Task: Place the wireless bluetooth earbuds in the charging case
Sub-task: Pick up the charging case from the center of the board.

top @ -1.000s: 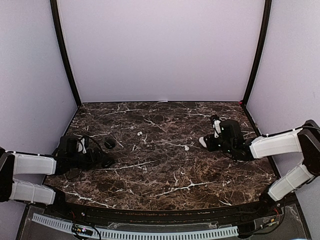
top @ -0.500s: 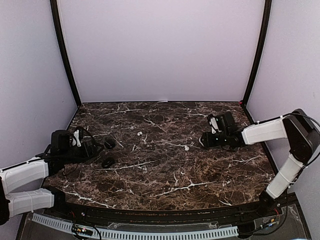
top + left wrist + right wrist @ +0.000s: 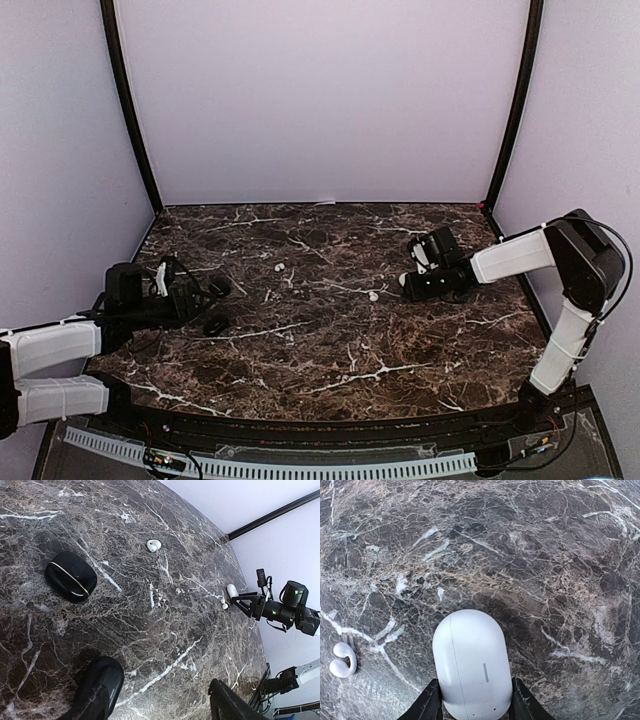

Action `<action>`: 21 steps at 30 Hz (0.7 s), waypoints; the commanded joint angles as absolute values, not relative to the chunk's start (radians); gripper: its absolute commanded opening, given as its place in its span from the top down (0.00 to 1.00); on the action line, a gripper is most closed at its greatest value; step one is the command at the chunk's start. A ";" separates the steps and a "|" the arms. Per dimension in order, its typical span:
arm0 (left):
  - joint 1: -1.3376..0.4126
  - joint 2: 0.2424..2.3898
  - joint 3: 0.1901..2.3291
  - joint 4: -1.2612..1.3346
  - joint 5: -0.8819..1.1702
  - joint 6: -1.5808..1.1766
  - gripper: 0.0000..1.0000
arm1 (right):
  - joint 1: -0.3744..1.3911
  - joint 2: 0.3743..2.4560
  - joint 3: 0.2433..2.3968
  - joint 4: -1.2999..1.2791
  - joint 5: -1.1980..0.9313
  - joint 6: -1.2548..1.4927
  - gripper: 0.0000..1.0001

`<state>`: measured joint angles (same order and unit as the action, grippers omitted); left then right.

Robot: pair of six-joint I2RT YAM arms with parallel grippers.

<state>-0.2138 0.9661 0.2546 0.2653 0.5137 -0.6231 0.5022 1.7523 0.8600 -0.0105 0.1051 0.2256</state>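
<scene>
My right gripper (image 3: 472,706) is shut on the white charging case (image 3: 471,662), which lies closed on the marble; in the top view the right gripper (image 3: 409,284) is at the right. A white earbud (image 3: 342,660) lies just left of it, the same earbud (image 3: 373,295) in the top view. Another white earbud (image 3: 280,267) lies mid-table. A closed black charging case (image 3: 71,576) sits ahead of my left gripper (image 3: 160,700), which is open over bare marble. A second black glossy oval thing (image 3: 100,680) lies by its left finger.
The dark marble table (image 3: 330,350) is walled by white panels at the back and sides with black corner posts (image 3: 130,110). A cable rail (image 3: 270,465) runs along the near edge.
My left arm has risen a little, with the black oval thing lying free on the marble. The right arm has come down toward the table, with the white case still at its fingers.
</scene>
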 commanded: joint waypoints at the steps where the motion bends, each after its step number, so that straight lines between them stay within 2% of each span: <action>1: -0.211 0.938 0.241 0.295 0.538 -0.603 0.22 | 0.506 1.771 0.891 -0.025 0.125 0.209 0.57; 8: -0.211 0.893 0.242 0.301 0.560 -0.612 0.23 | 0.537 1.747 0.886 -0.021 0.178 0.188 0.67; 16: -0.228 0.918 0.232 0.367 0.646 -0.664 0.24 | 0.630 1.620 0.828 0.031 0.259 0.126 0.69; 21: -0.321 0.954 0.258 0.393 0.629 -0.665 0.24 | 0.679 1.491 0.764 0.091 0.213 0.072 0.71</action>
<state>-0.2577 0.9333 0.2527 0.3435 0.6117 -0.6556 0.6479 1.5860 0.8078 0.0036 0.2264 0.1303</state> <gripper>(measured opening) 0.758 0.385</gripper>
